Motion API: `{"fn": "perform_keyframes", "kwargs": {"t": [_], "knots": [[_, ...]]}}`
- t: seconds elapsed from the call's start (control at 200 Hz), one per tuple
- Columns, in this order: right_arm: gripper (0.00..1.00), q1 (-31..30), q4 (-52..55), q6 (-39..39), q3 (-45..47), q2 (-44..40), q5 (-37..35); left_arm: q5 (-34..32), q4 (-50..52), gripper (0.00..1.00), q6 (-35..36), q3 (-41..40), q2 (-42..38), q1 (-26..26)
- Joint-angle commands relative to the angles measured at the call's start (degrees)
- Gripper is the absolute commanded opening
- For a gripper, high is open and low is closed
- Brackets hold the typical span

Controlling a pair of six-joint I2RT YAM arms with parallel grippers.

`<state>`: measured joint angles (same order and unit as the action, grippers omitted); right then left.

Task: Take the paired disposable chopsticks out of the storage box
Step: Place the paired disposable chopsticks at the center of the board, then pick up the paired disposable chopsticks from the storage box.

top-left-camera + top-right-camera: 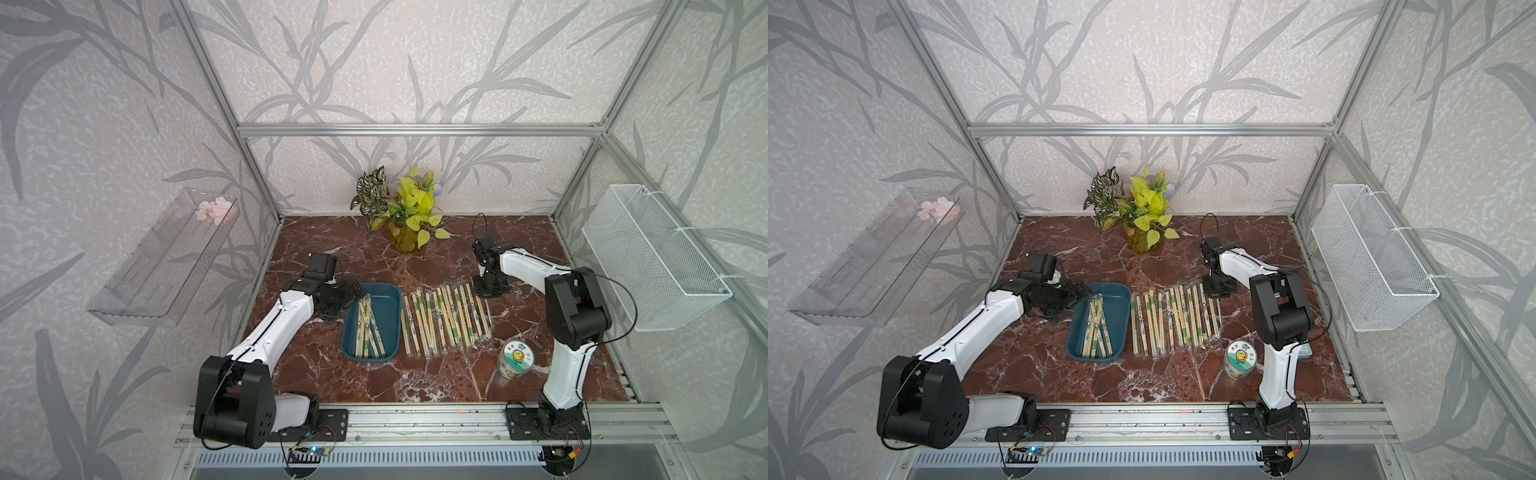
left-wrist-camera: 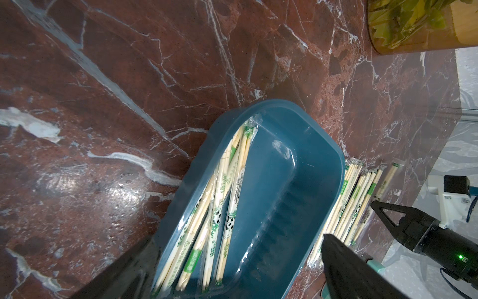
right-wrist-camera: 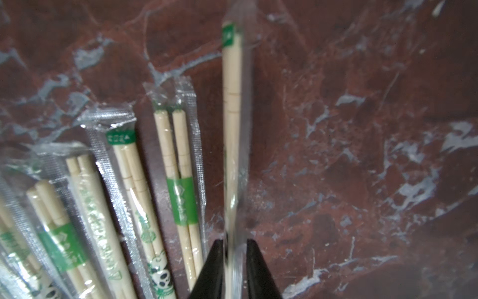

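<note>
The storage box (image 1: 390,301) (image 1: 1119,301) is a dark teal tray left of the table's middle. A few paired disposable chopsticks (image 1: 366,328) (image 1: 1096,328) (image 2: 227,186) lie in its left half. Several more pairs (image 1: 444,320) (image 1: 1173,320) lie in a row on the marble to its right. My left gripper (image 1: 353,289) (image 2: 236,243) hangs open at the box's (image 2: 284,181) far left corner, holding nothing. My right gripper (image 1: 490,286) (image 3: 234,246) points down at the row's far right end. Its jaws are slightly parted around one sleeved pair (image 3: 231,103), which looks blurred.
A labelled round jar (image 1: 515,359) stands near the right arm's base. A potted plant (image 1: 405,212) is at the back centre. A white wire basket (image 1: 652,257) hangs on the right wall. A clear shelf (image 1: 162,257) hangs on the left wall.
</note>
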<state>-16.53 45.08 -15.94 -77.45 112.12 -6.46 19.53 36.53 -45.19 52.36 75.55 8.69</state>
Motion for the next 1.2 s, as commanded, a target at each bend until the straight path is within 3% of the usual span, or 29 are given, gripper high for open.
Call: {"fn": "perform_keyframes", "kwargs": {"t": [0.0,0.19,0.455,0.79,1.195], "knots": [[0.28,0.05,1.37,-1.46,0.46,-0.61,-0.44,-0.72,0.46,1.00,0.23,1.08,0.14,0.20],[0.30,0.01,2.05,-3.36,-0.02,-4.52,1.47,-0.71,1.01,1.00,0.69,1.30,0.30,0.19],[0.32,-2.65,0.45,-8.92,-1.68,-13.16,9.86,-2.20,2.95,1.00,2.09,1.17,-0.29,0.10],[0.33,-20.44,-4.42,-15.17,-8.19,-14.64,15.17,-4.99,6.42,1.00,3.85,0.74,-1.43,-2.60],[0.34,-35.30,-5.89,-15.41,-18.09,-0.96,16.98,-3.43,7.27,1.00,5.57,-2.19,-4.94,-11.39]]}}
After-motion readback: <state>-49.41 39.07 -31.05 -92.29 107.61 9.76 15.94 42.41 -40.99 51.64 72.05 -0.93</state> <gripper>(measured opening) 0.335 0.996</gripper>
